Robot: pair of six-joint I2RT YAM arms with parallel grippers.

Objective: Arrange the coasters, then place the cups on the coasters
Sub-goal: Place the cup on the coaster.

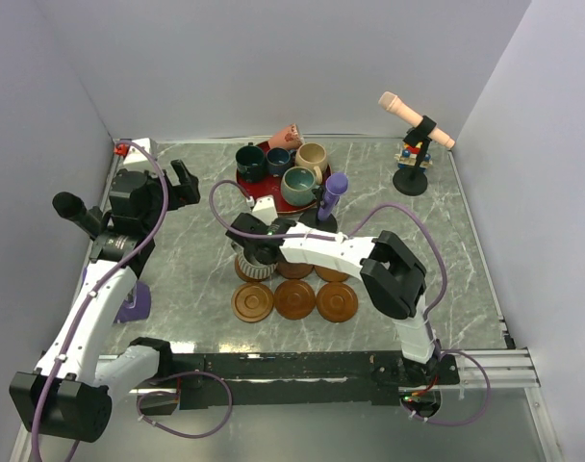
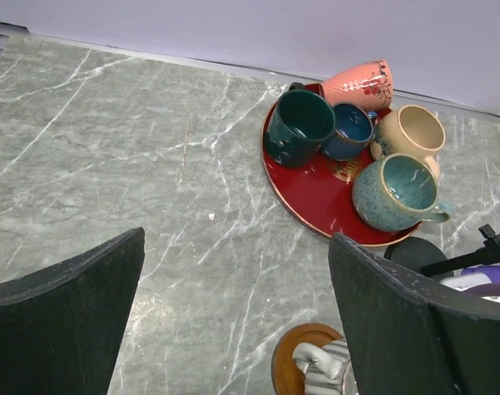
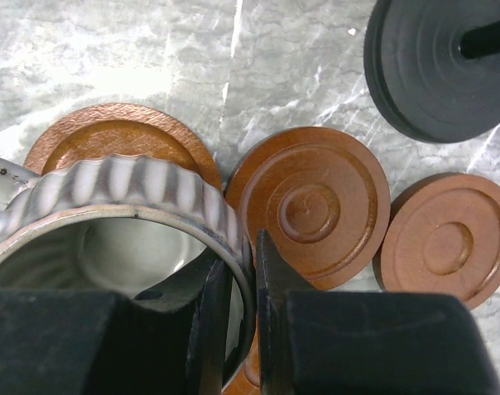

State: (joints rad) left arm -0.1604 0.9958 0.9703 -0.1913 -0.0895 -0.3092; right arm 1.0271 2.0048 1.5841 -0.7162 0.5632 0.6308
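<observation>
The grey ribbed cup (image 3: 127, 193) sits over the back-left coaster (image 3: 110, 136), and my right gripper (image 3: 240, 249) is shut on its rim, one finger inside and one outside. Two more coasters (image 3: 316, 202) (image 3: 451, 234) lie to its right. Three coasters (image 1: 294, 299) form a front row. The dark green (image 2: 299, 123), dark blue (image 2: 350, 132), beige (image 2: 410, 132) and teal (image 2: 394, 191) cups stand on the red plate (image 2: 316, 202). The pink cup (image 2: 361, 82) lies tipped at its far rim. My left gripper (image 1: 180, 183) hangs open over bare table, left of the plate.
A purple microphone (image 1: 333, 197) on a black round base (image 3: 435, 66) stands just behind the coasters. A peach microphone (image 1: 418, 120) on a stand is at the back right. A purple object (image 1: 134, 306) lies by the left arm. Grey walls enclose the table.
</observation>
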